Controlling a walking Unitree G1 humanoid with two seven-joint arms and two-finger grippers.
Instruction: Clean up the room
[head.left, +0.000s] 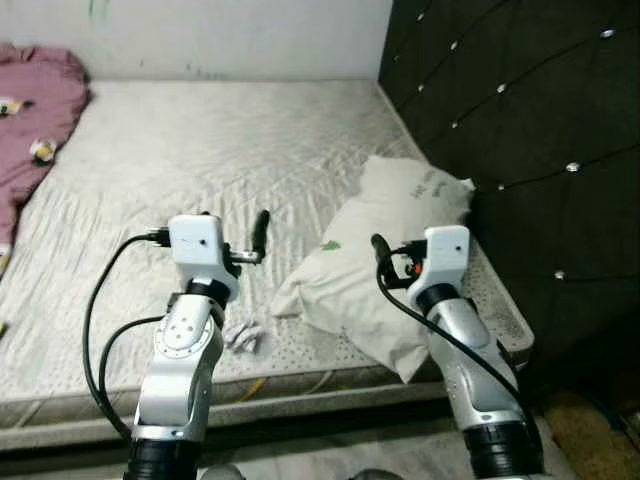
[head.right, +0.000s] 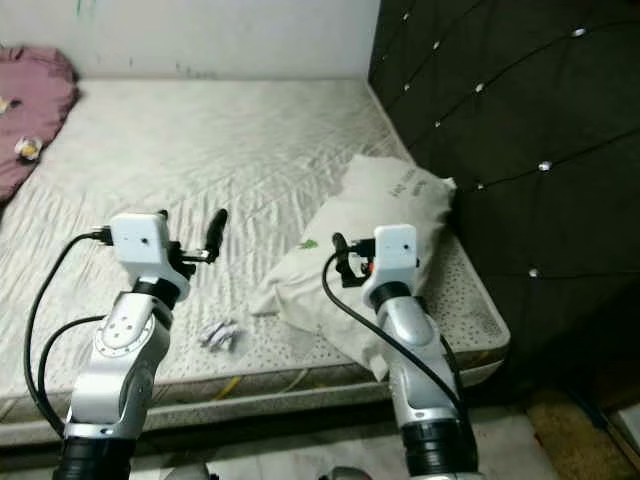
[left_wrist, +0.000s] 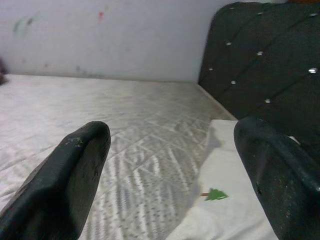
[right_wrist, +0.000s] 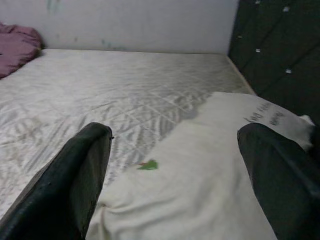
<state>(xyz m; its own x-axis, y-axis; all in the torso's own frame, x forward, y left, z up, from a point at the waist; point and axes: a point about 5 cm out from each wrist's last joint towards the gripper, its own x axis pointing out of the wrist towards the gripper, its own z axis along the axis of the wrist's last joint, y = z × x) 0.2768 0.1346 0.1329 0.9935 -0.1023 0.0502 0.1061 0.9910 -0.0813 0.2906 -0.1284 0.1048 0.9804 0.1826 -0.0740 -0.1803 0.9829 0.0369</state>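
A white pillow (head.left: 390, 250) with a small green tree print lies askew on the right side of the bare mattress (head.left: 200, 150), against the black headboard. A crumpled white scrap of paper (head.left: 241, 335) sits near the mattress's front edge, between my arms. My left gripper (left_wrist: 172, 145) is raised over the front of the bed, open and holding nothing, to the left of the pillow. My right gripper (right_wrist: 175, 145) hovers well above the pillow's near end, open too, with the pillow (right_wrist: 210, 165) below its fingers.
A pink blanket (head.left: 30, 120) is bunched at the far left of the bed with small prints (head.left: 42, 150) on it. The padded black headboard (head.left: 530, 130) runs along the right. A white wall closes the far side.
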